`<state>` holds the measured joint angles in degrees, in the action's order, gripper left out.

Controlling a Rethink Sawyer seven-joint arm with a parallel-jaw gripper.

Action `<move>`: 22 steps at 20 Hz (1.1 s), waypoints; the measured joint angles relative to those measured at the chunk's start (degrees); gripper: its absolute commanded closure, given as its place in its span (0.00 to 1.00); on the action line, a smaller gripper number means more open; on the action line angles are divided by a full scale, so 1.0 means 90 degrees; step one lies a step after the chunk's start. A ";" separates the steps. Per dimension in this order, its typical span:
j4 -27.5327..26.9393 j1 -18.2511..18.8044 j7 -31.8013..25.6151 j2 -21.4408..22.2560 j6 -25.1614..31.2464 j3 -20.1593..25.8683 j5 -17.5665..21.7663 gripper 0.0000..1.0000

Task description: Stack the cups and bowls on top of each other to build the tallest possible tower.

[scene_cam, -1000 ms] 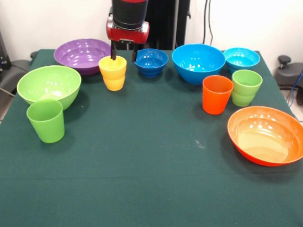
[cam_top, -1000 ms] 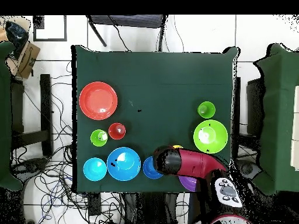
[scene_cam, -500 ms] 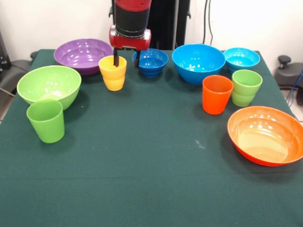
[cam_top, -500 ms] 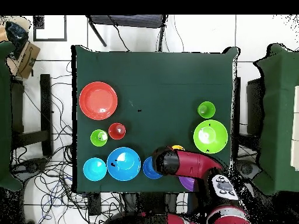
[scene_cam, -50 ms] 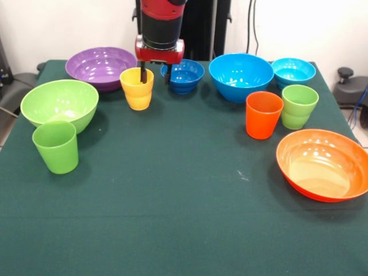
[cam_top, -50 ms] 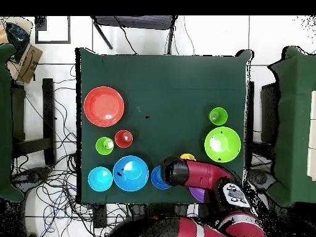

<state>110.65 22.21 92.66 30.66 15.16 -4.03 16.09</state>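
six bowls and four cups stood apart on the tabletop (scene_cam, -50 ms: 172, 230), none stacked, all upright with mouths up. the claw (scene_cam, -50 ms: 156, 76) hung at the far edge, open, one finger (scene_cam, -50 ms: 142, 75) down inside the yellow cup (scene_cam, -50 ms: 137, 88) and the other outside its rim, beside the dark blue bowl (scene_cam, -50 ms: 184, 75); whether it gripped the rim could not be told. to the cup's side of the claw sat the purple bowl (scene_cam, -50 ms: 99, 67), lime bowl (scene_cam, -50 ms: 59, 104) and green cup (scene_cam, -50 ms: 56, 146). to the other side lay the blue bowl (scene_cam, -50 ms: 241, 76), turquoise bowl (scene_cam, -50 ms: 293, 72), orange cup (scene_cam, -50 ms: 264, 114), light green cup (scene_cam, -50 ms: 298, 106) and orange bowl (scene_cam, -50 ms: 322, 164). open cloth spread nearer the camera.
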 measured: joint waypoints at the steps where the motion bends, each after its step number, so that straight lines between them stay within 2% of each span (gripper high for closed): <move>1: 0.0000 0.0000 0.0000 -0.0021 -0.0012 -0.0001 0.0000 0.00; 2: 0.0000 0.0000 0.0000 -0.0043 -0.0025 -0.0002 0.0000 1.00; 16: 0.0000 0.0007 0.0000 0.0069 -0.0283 -0.0071 -0.0030 1.00; 22: -0.0010 -0.0022 0.0000 0.0182 -0.0279 -0.0018 -0.0277 1.00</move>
<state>110.56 22.01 92.66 32.29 12.65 -4.19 13.59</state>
